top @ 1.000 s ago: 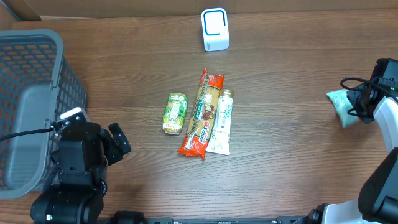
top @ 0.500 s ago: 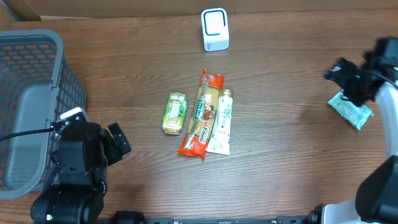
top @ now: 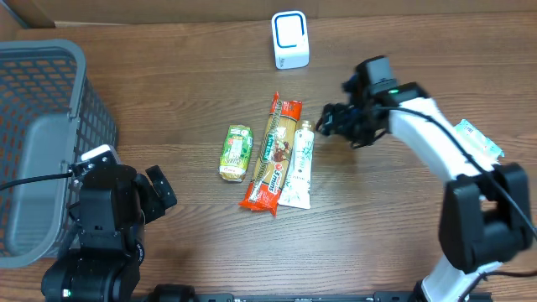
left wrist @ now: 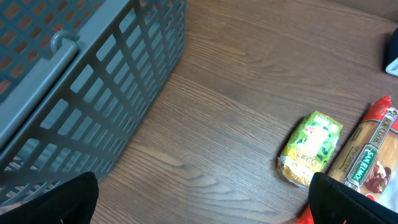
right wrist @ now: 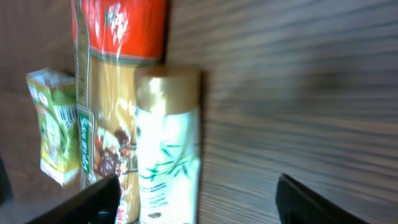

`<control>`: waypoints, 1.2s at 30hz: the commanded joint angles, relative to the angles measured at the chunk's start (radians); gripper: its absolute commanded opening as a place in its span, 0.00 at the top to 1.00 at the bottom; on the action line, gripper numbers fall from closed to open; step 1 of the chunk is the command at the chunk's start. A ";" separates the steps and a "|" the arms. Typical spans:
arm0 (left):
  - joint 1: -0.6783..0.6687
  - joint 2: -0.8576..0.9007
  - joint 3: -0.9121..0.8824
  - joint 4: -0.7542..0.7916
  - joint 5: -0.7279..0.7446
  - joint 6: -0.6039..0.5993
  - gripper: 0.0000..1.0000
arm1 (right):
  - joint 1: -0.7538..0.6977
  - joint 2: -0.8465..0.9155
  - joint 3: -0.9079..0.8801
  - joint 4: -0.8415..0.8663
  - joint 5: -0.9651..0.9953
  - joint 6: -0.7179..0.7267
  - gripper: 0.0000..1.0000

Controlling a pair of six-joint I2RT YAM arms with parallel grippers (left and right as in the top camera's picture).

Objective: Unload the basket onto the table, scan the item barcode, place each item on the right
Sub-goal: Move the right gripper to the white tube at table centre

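Observation:
Three items lie side by side mid-table: a green packet (top: 236, 153), a long pasta bag with red ends (top: 273, 155) and a white tube with a gold cap (top: 299, 164). The white scanner (top: 290, 39) stands at the back. My right gripper (top: 329, 124) hovers open and empty just right of the tube's cap. In the right wrist view the tube (right wrist: 168, 149) lies between the spread fingers of that gripper (right wrist: 199, 199), nearer the left one. My left gripper (top: 162, 191) rests open at the front left, holding nothing (left wrist: 202, 205). A barcode is visible on the green packet.
A grey mesh basket (top: 50, 109) fills the left side, close to my left arm; its wall (left wrist: 93, 93) shows in the left wrist view. A teal and white packet (top: 477, 141) lies at the far right, partly behind my right arm.
My right gripper opened and left the teal packet on the table at the far right. The arm then swung left to the white tube. The left arm has not moved.

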 commanded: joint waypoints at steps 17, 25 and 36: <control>0.003 -0.002 -0.001 0.001 -0.012 -0.021 0.00 | 0.228 0.107 0.019 0.008 0.211 0.273 0.69; 0.003 -0.002 -0.001 0.001 -0.012 -0.021 0.00 | 0.229 0.107 0.024 -0.008 0.229 0.275 0.92; 0.003 -0.002 -0.001 0.001 -0.012 -0.021 0.00 | 0.177 0.080 0.220 -0.221 -0.034 -0.088 0.96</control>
